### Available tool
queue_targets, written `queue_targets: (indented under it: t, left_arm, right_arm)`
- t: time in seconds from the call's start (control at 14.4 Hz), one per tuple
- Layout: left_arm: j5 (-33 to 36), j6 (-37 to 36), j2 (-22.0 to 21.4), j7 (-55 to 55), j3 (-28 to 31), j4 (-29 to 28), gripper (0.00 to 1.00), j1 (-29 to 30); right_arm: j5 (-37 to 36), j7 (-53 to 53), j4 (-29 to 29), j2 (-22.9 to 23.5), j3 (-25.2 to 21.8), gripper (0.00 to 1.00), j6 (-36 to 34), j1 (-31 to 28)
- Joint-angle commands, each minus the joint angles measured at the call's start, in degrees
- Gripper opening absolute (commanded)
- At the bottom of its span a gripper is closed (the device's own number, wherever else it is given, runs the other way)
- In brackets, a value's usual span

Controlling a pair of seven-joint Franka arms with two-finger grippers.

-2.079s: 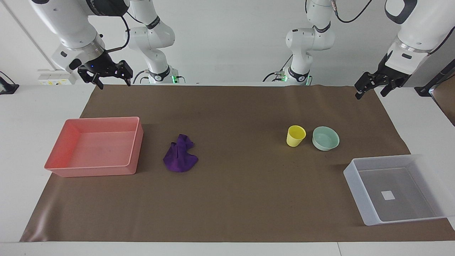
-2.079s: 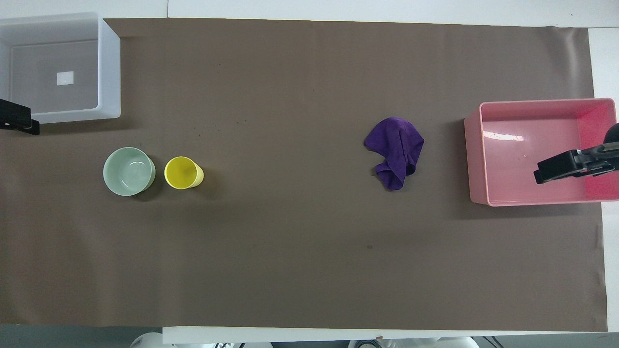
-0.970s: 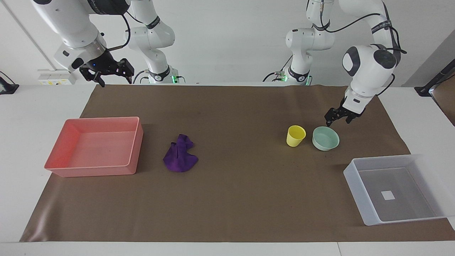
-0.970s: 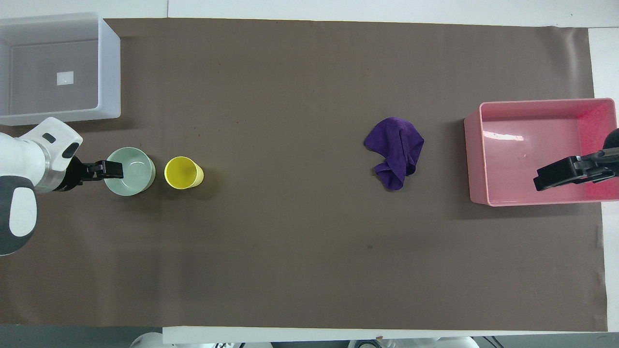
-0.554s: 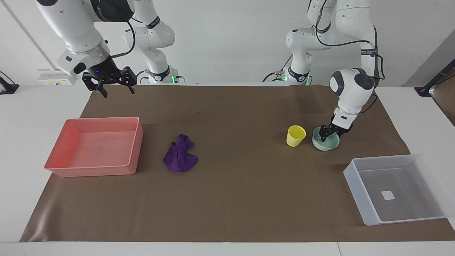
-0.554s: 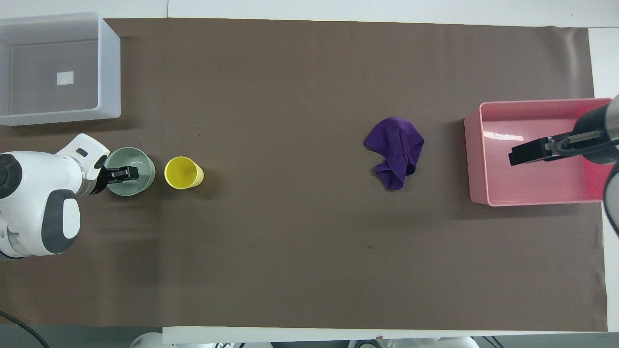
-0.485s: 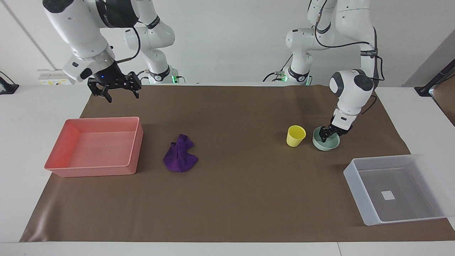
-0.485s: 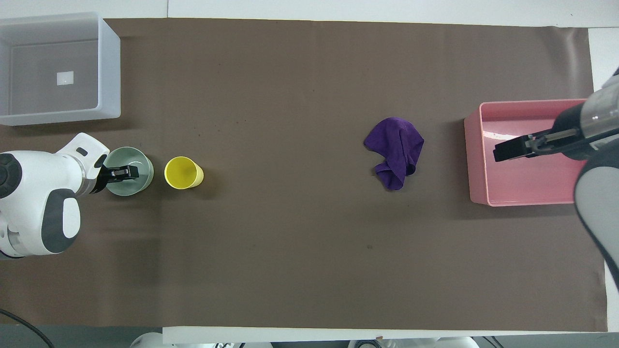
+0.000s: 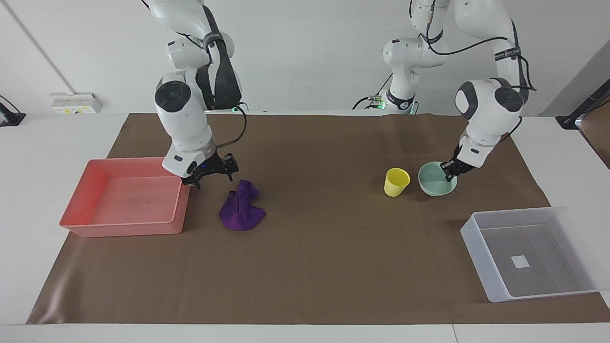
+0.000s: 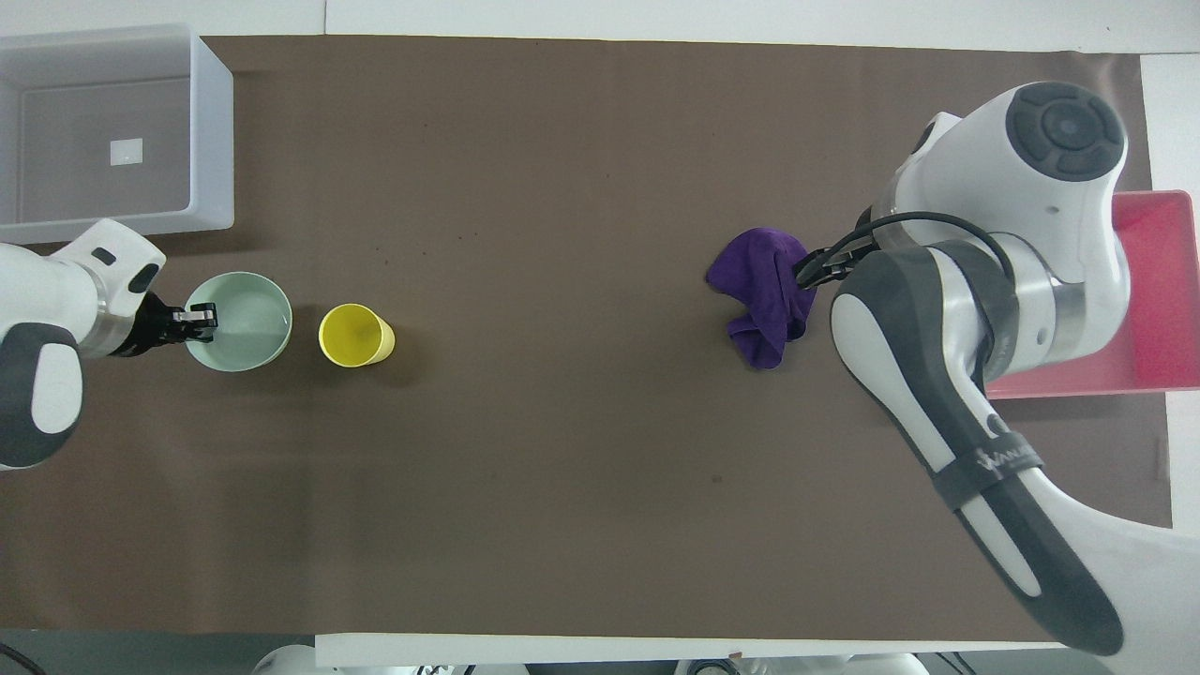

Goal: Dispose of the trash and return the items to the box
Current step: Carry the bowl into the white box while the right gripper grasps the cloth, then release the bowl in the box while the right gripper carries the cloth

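The left gripper is pinched on the rim of the mint bowl, which appears slightly raised off the brown mat beside the yellow cup, which stands at the bowl's 9 o'clock in the facing view; the clear box sits at the bowl's 5 o'clock there. The right gripper hangs with its fingers spread and empty just above the purple cloth, at the cloth's 11 o'clock in that view. From overhead the right arm covers this gripper and much of the pink tray.
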Motion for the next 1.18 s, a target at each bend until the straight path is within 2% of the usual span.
queue_targets:
  t: [0.0, 0.07, 0.14, 0.21, 0.28, 0.35, 0.42, 0.49, 0.62, 0.76, 0.83, 0.9, 0.97, 1.11]
  left_arm:
    - [-0.84, -14.9, 8.93, -0.38, 0.5, 22.71, 0.0, 1.82]
    - [-1.8, -14.84, 12.01, -0.38, 0.5, 27.74, 0.0, 4.0]
    - [-3.46, -12.66, 15.52, -0.38, 0.5, 30.32, 0.0, 5.77]
    - [-4.44, -7.59, 18.95, -0.38, 0.58, 31.21, 0.0, 6.57]
    - [-5.66, -3.8, 23.33, -0.38, 0.59, 32.27, 0.0, 8.75]
    - [-7.24, -2.55, 28.68, -0.47, 0.24, 37.85, 0.0, 11.3]
    - [-8.82, -2.53, 34.66, -0.47, 0.41, 43.91, 0.0, 11.84]
    - [-9.36, -1.05, 38.28, -0.47, 0.41, 45.36, 0.0, 12.02]
    - [-9.37, 6.4, 41.38, -0.38, 0.41, 44.76, 0.0, 12.72]
    - [-9.28, 10.63, 42.62, -0.03, 0.41, 43.36, 0.0, 12.82]
    - [-8.93, 14.83, 42.28, 0.14, 0.5, 39.7, 0.03, 12.21]
    - [-8.06, 18.87, 41.58, 0.15, 0.58, 36.44, 0.51, 11.68]
    - [-6.92, 19.78, 41.05, -0.38, 0.67, 36.15, 0.99, 11.24]
    - [-5.95, 18.83, 37.99, 0.14, 2.07, 36.49, 1.0, 11.32]
  right_arm:
    - [0.77, 2.69, -1.8, 4.07, -0.04, 0.99, 6.98, 1.45]
    - [0.77, 3.13, -1.8, 5.74, 0.05, 0.99, 8.75, 1.8]
    - [1.03, 3.4, -1.89, 6.88, 0.05, 0.99, 10.5, 2.67]
    - [1.12, 3.66, -2.24, 7.51, 0.05, 0.99, 11.22, 3.29]
    - [1.12, 3.66, -3.11, 7.6, 0.05, 0.93, 11.66, 3.29]
    - [1.12, 3.66, -4.34, 7.43, 0.05, 0.81, 12.45, 3.21]
    - [1.12, 3.58, -4.7, 7.34, 0.05, 0.57, 12.54, 3.21]
    - [1.12, 3.66, -4.79, 7.34, 0.05, 0.39, 12.19, 3.12]
    - [1.12, 4.1, -4.7, 7.25, 0.05, 0.19, 11.75, 3.29]
    - [1.12, 4.81, -4.0, 7.16, -0.04, 0.07, 11.58, 3.12]
    - [1.12, 4.81, -3.83, 6.64, -0.04, 0.04, 11.49, 2.94]
    - [1.12, 4.81, -3.56, 5.59, -0.04, 0.01, 10.79, 2.68]
    - [1.12, 4.81, -2.43, 4.71, -0.04, 0.01, 8.7, 2.42]
    - [1.12, 4.89, 1.17, 2.6, -0.21, 0.01, 1.77, 1.28]
